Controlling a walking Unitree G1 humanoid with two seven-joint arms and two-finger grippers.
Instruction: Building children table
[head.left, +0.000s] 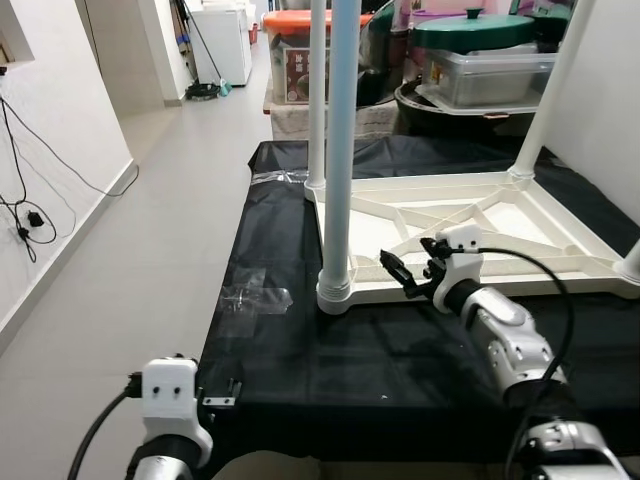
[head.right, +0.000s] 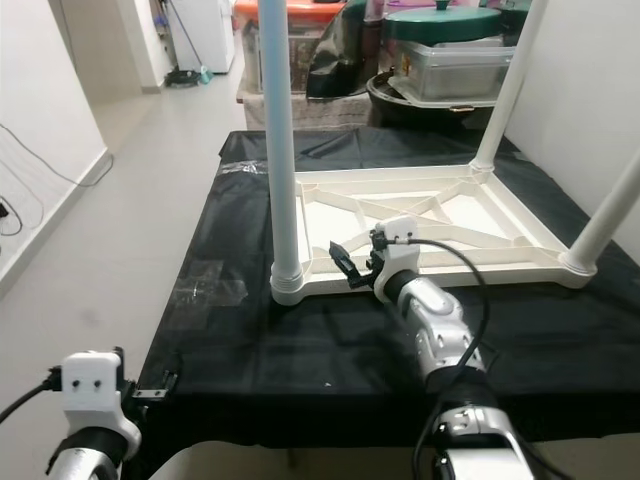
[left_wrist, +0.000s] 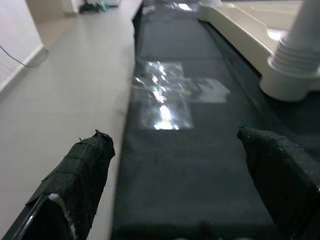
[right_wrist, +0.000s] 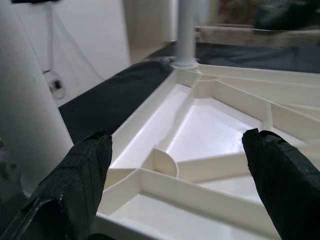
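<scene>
My left tool (left_wrist: 175, 165) hangs released at 7 o'clock, over the black tabletop's (head.left: 300, 350) near edge. My right tool (head.left: 405, 275) is spread wide, grasping nothing, above the upturned children table (head.left: 480, 225), whose nearest leg (head.left: 340, 150) stands at 9 o'clock.

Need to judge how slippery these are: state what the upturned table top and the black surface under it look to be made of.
Table top: likely moulded plastic, cream, smooth with a slight sheen; ribbed underside suggests moulding. Black cover: seemingly matte woven fabric, creased, edge hanging over; clear glossy tape patch stuck on it.
</scene>
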